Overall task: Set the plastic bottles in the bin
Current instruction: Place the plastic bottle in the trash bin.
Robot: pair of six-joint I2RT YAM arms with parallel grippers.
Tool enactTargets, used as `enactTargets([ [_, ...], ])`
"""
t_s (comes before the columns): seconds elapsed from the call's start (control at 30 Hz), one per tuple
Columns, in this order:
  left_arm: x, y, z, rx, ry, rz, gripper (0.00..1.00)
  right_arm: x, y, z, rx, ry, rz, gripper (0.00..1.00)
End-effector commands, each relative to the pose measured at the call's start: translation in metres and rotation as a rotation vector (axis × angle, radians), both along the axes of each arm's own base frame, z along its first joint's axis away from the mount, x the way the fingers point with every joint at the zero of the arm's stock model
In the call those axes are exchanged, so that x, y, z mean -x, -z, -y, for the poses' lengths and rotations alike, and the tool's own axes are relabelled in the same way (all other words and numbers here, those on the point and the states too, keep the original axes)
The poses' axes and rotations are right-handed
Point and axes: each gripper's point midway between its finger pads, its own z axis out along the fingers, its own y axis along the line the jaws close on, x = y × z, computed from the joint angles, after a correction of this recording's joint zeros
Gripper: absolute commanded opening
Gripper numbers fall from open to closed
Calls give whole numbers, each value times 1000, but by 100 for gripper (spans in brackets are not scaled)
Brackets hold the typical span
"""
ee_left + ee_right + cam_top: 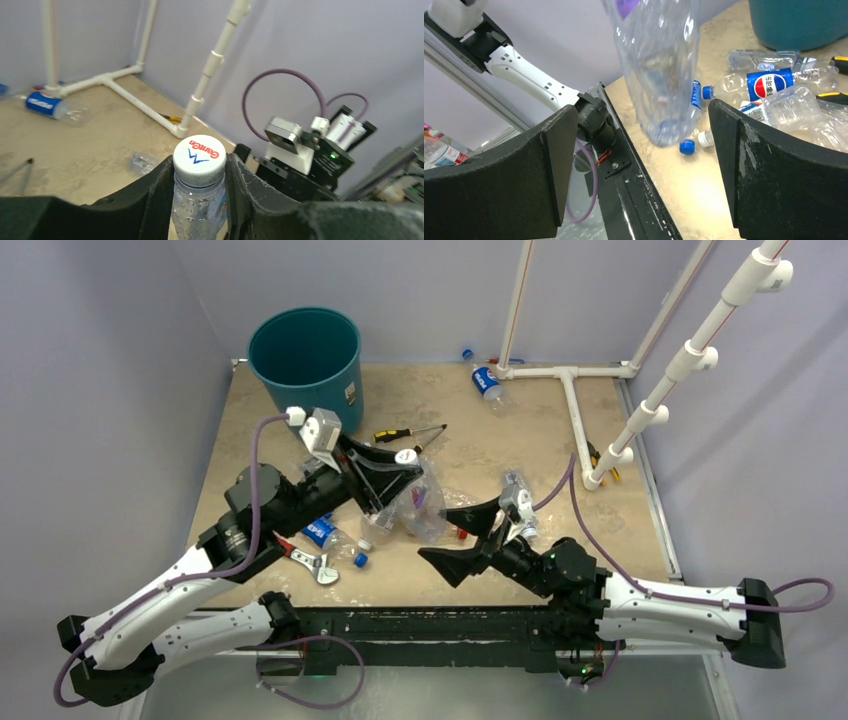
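My left gripper (396, 470) is shut on the neck of a clear bottle (421, 502) with a white cap (199, 154) and holds it above the table; the bottle also hangs in the right wrist view (659, 70). My right gripper (468, 537) is open and empty, just right of that bottle. The teal bin (305, 355) stands at the back left and also shows in the right wrist view (799, 22). Pepsi bottles lie by the left arm (322, 531), (769, 84), and one lies at the back (487, 383), (45, 104). A crushed clear bottle (518, 488) lies near the right gripper.
A red-handled wrench (315, 565) and the blue cap (360, 561) of a Pepsi bottle lie near the front edge. A yellow-and-black screwdriver (405, 433) lies by the bin. A white PVC pipe frame (575, 410) occupies the back right. Another blue cap (467, 354) lies at the back.
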Motion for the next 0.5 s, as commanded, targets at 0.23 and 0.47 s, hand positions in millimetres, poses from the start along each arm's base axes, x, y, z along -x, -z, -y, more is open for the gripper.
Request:
enactTargets([
  [0.23, -79, -99, -101, 33, -718, 211, 0, -5, -29, 37, 50, 81, -42, 99],
  [0.47, -133, -128, -116, -205, -1117, 428, 0, -12, -5, 47, 78, 132, -90, 99],
])
